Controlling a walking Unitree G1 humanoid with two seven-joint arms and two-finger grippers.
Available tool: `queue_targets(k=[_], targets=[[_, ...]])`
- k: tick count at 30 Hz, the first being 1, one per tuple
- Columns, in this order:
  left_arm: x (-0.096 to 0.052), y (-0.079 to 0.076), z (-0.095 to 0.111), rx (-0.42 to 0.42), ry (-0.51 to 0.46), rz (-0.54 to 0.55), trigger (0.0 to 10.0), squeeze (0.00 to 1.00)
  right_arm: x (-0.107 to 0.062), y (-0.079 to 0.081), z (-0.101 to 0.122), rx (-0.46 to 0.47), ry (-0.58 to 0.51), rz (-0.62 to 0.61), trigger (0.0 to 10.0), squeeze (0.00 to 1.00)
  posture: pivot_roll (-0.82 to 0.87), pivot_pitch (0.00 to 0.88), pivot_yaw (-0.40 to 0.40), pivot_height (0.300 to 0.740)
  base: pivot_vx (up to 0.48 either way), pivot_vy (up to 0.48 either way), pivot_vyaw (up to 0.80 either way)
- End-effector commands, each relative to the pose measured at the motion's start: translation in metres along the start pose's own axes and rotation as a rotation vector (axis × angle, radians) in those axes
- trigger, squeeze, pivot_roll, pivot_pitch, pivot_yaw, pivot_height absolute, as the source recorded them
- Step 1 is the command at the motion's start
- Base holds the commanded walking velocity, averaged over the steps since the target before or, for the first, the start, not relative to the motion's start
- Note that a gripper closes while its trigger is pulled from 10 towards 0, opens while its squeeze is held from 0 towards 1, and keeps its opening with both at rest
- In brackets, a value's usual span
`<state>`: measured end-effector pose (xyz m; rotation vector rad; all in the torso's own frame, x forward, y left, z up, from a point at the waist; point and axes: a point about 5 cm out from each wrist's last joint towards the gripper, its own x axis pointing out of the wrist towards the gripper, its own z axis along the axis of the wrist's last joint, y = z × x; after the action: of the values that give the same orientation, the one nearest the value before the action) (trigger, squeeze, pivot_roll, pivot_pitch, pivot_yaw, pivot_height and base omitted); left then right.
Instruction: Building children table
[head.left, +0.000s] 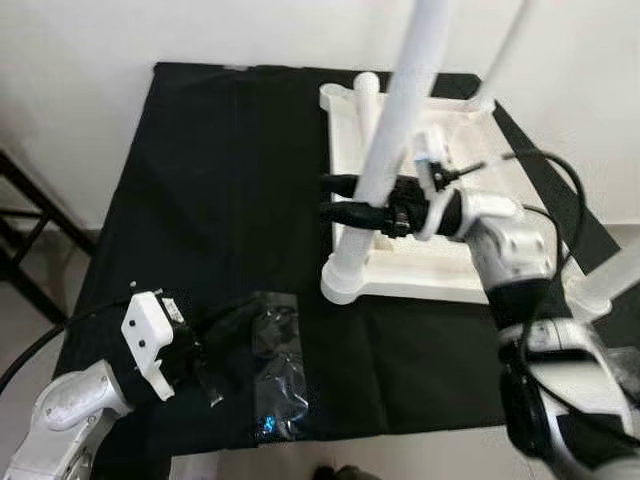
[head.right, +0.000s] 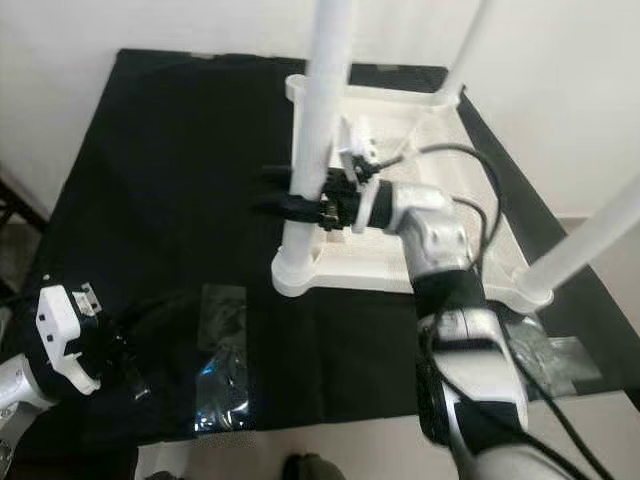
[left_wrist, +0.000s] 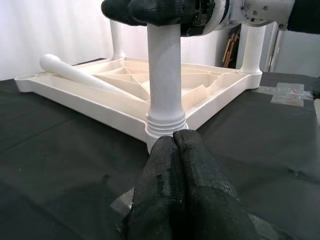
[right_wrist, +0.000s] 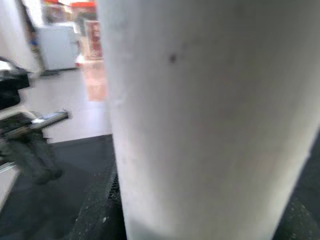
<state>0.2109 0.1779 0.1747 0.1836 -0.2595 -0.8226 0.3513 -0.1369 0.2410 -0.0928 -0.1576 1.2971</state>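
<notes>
Lighting: soft, even, indoor; head views bright, slightly washed on the wall (head.left: 80, 90). Black cloth (head.left: 220, 200) absorbs detail; shadows faint. Glare: small glints on plastic bag (head.left: 278, 370) at 6 o'clock. Left wrist view: backlit, bright glow at 10 o'clock; near fingers (left_wrist: 185, 200) soft. Right wrist view: leg (right_wrist: 210, 120) blurred, too close; background out of focus.
</notes>
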Motion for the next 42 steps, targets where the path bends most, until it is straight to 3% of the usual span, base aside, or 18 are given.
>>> queue_targets(k=[1, 3, 5, 9, 10, 11, 15, 16, 17, 18, 20, 22, 23, 24, 26, 27, 30, 42], targets=[[-0.003, -0.001, 0.001, -0.003, 0.008, -0.012, 10.0, 0.00, 0.002, 0.025, -0.046, 0.108, 0.101, -0.340, 0.0, 0.00, 0.05, 0.173, -0.114, 0.740, 0.000, 0.000, 0.00], [-0.003, -0.001, 0.001, -0.003, 0.008, -0.012, 10.0, 0.00, 0.002, 0.025, -0.046, 0.108, 0.101, -0.340, 0.0, 0.00, 0.05, 0.173, -0.114, 0.740, 0.000, 0.000, 0.00], [-0.004, 0.002, 0.001, -0.002, 0.011, -0.010, 10.0, 0.00, 0.014, 0.062, -0.069, 0.173, 0.116, -0.661, 0.0, 0.00, 0.04, 0.176, -0.096, 0.740, 0.000, 0.000, 0.00], [-0.004, 0.002, 0.001, -0.002, 0.011, -0.010, 10.0, 0.00, 0.014, 0.062, -0.069, 0.173, 0.116, -0.661, 0.0, 0.00, 0.04, 0.176, -0.096, 0.740, 0.000, 0.000, 0.00], [-0.004, 0.003, 0.000, -0.002, 0.013, -0.010, 10.0, 0.00, 0.025, 0.081, -0.079, 0.201, 0.133, -0.672, 0.0, 0.00, 0.04, 0.170, -0.097, 0.740, 0.000, 0.000, 0.00], [-0.004, 0.003, -0.001, -0.004, 0.015, -0.014, 10.0, 0.00, 0.030, 0.085, -0.083, 0.203, 0.142, -0.666, 0.0, 0.00, 0.05, 0.154, -0.110, 0.740, 0.000, 0.000, 0.00], [-0.004, 0.003, -0.002, -0.005, 0.015, -0.015, 10.0, 0.00, 0.033, 0.086, -0.086, 0.211, 0.143, -0.645, 0.0, 0.00, 0.05, 0.151, -0.114, 0.740, 0.000, 0.000, 0.00], [-0.004, 0.002, -0.002, -0.002, 0.014, -0.007, 10.0, 0.00, 0.034, 0.082, -0.085, 0.224, 0.145, -0.620, 10.0, 0.00, 0.05, 0.147, -0.113, 0.740, 0.000, 0.000, 0.00], [-0.004, 0.002, -0.002, -0.002, 0.014, -0.007, 10.0, 0.00, 0.034, 0.082, -0.085, 0.224, 0.145, -0.620, 10.0, 0.00, 0.05, 0.147, -0.113, 0.740, 0.000, 0.000, 0.00], [-0.004, 0.002, -0.002, -0.001, 0.014, -0.004, 10.0, 0.00, 0.035, 0.080, -0.083, 0.233, 0.141, -0.577, 10.0, 1.00, 0.05, 0.145, -0.113, 0.740, 0.000, 0.000, 0.00], [-0.004, 0.002, -0.002, -0.001, 0.013, -0.003, 10.0, 0.00, 0.035, 0.080, -0.080, 0.239, 0.143, -0.562, 10.0, 1.00, 0.05, 0.145, -0.113, 0.740, 0.000, 0.000, 0.00], [-0.003, 0.002, -0.003, -0.005, 0.012, -0.008, 10.0, 0.00, 0.040, 0.075, -0.063, 0.192, 0.102, -0.408, 10.0, 1.00, 0.05, 0.143, -0.109, 0.740, 0.000, 0.000, 0.00], [-0.003, 0.002, -0.003, -0.005, 0.012, -0.008, 10.0, 0.00, 0.040, 0.075, -0.063, 0.192, 0.102, -0.408, 10.0, 1.00, 0.05, 0.143, -0.109, 0.740, 0.000, 0.000, 0.00], [-0.002, 0.002, -0.003, -0.007, 0.011, -0.011, 10.0, 0.00, 0.041, 0.070, -0.046, 0.133, 0.067, -0.288, 10.0, 1.00, 0.05, 0.138, -0.112, 0.740, 0.000, 0.000, 0.00], [-0.002, 0.002, -0.003, -0.007, 0.011, -0.011, 10.0, 0.00, 0.041, 0.070, -0.046, 0.133, 0.067, -0.288, 10.0, 1.00, 0.05, 0.138, -0.112, 0.740, 0.000, 0.000, 0.00], [-0.001, 0.002, -0.003, -0.007, 0.010, -0.011, 10.0, 0.00, 0.037, 0.055, -0.034, 0.076, 0.062, -0.195, 10.0, 0.00, 0.05, 0.136, -0.113, 0.740, 0.000, 0.000, 0.00], [-0.002, 0.002, -0.003, -0.006, 0.010, -0.010, 10.0, 0.00, 0.031, 0.036, -0.026, 0.033, 0.090, -0.101, 10.0, 0.00, 0.06, 0.137, -0.114, 0.740, 0.000, 0.000, 0.00], [-0.003, 0.001, -0.004, -0.007, 0.019, -0.010, 10.0, 0.00, 0.020, 0.003, 0.004, 0.057, 0.092, 0.190, 10.0, 0.00, 0.11, 0.138, -0.110, 0.740, 0.000, 0.000, 0.00]])
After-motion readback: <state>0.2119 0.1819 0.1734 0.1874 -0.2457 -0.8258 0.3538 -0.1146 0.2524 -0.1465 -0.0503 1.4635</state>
